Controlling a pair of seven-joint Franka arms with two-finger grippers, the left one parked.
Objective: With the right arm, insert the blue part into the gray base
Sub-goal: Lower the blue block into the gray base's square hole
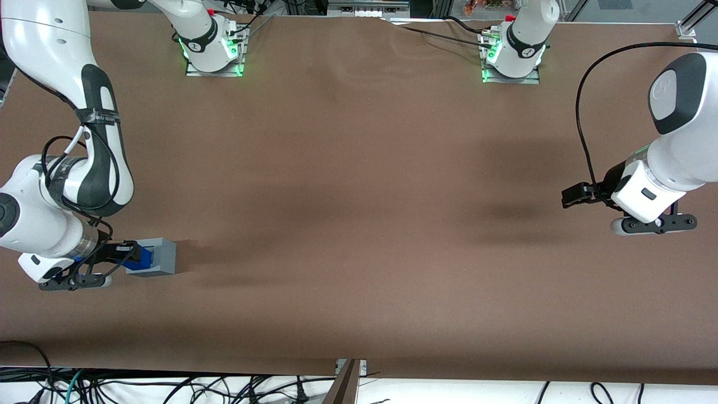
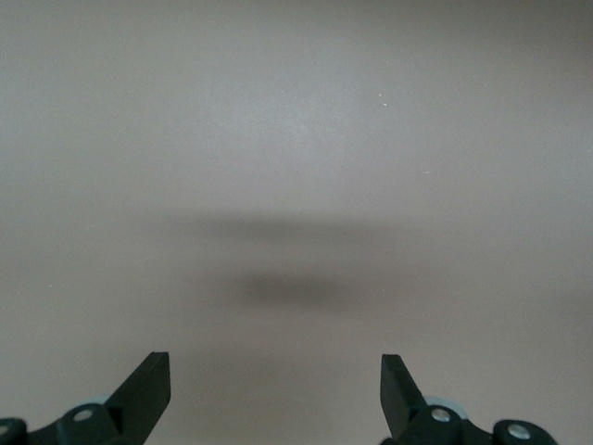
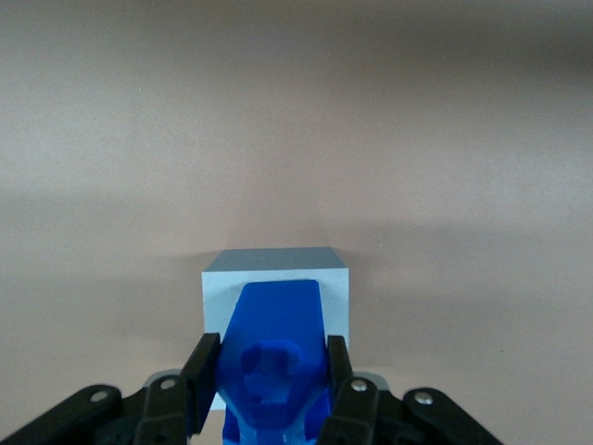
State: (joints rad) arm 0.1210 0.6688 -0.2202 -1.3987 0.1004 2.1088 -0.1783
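Observation:
The gray base [image 1: 158, 257] lies on the brown table at the working arm's end, near the front camera. The blue part [image 1: 143, 258] is pressed against the base's top face that looks toward my gripper; how deep it reaches into the socket does not show. My right gripper [image 1: 128, 256] points almost straight down and is shut on the blue part. In the right wrist view the blue part [image 3: 273, 357] sits between the two black fingers [image 3: 200, 375], its front end against the light face of the gray base [image 3: 276, 275].
The working arm's white forearm and looping cables [image 1: 73, 179] hang over the table just above the base. Two arm mounts with green lights [image 1: 213, 53] stand along the table's back edge. Loose cables [image 1: 168, 387] lie below the front edge.

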